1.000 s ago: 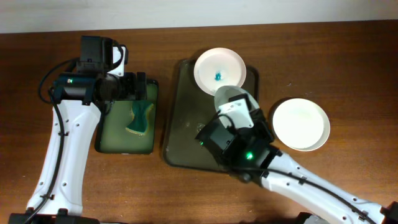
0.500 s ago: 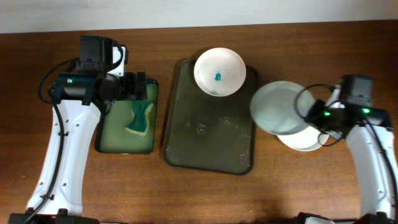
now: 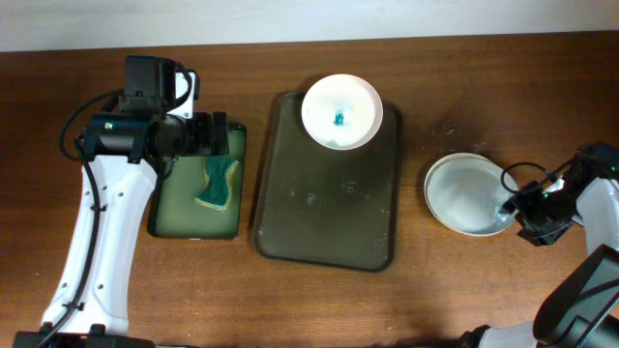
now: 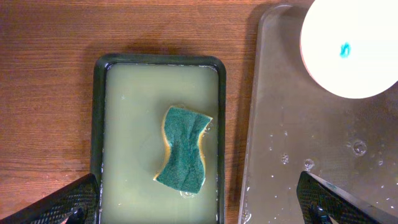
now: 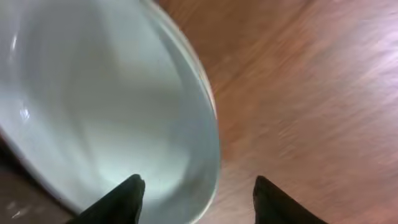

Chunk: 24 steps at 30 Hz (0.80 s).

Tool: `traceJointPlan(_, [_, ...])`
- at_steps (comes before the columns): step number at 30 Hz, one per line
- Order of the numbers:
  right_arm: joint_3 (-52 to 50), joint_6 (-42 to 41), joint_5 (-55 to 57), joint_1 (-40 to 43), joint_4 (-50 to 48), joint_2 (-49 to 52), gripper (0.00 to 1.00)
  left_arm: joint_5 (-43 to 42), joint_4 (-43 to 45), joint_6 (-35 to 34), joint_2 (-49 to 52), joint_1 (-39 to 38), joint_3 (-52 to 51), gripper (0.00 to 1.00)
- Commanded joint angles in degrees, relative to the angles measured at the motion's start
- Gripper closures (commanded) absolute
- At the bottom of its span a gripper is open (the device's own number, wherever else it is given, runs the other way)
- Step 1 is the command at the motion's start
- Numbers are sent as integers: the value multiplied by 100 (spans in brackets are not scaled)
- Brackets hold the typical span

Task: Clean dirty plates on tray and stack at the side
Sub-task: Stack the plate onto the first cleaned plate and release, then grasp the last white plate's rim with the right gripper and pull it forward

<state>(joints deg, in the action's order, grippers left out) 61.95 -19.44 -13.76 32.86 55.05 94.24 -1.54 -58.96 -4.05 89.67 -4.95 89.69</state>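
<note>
The left claw [image 4: 198, 205] hangs with its fingers spread wide apart, gripping nothing. Directly beneath it sits a small green rectangular tray [image 4: 98, 124] of pale liquid, with a teal-and-yellow sponge [image 4: 182, 149] lying in it between the two fingertips. Beside that claw, toward the other arm, lies the large dark brown-olive rectangular tray [image 3: 324, 213], wet with droplets. At its far end, well apart from both claws, rests a round white shallow plate [image 3: 341, 111] with a small teal-green smear [image 3: 338, 118] at its centre.

The right claw [image 3: 517, 208] is off that tray, over the brown wooden desk [image 3: 484, 77], at the edge of a plain white plate [image 3: 464, 193]. A second white rim [image 3: 443, 168] shows just under this plate. The claw's fingers straddle the plate's edge, one over the hollow, one outside. They are opening, not pinching it.
</note>
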Motion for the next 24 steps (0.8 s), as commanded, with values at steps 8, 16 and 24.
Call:
traceJointPlan(8, [1176, 1064, -251, -3012, -505, -1563, 17, -42, 11, 48, 20, -2, 26, 1])
traceJointPlan(16, [2009, 1069, 216, -3788, -1626, 570, 31, -42, 11, 48, 20, -2, 26, 0])
traceJointPlan(24, [2006, 1574, 7, -3978, -3342, 2354, 44, -42, 9, 48, 20, -2, 26, 0])
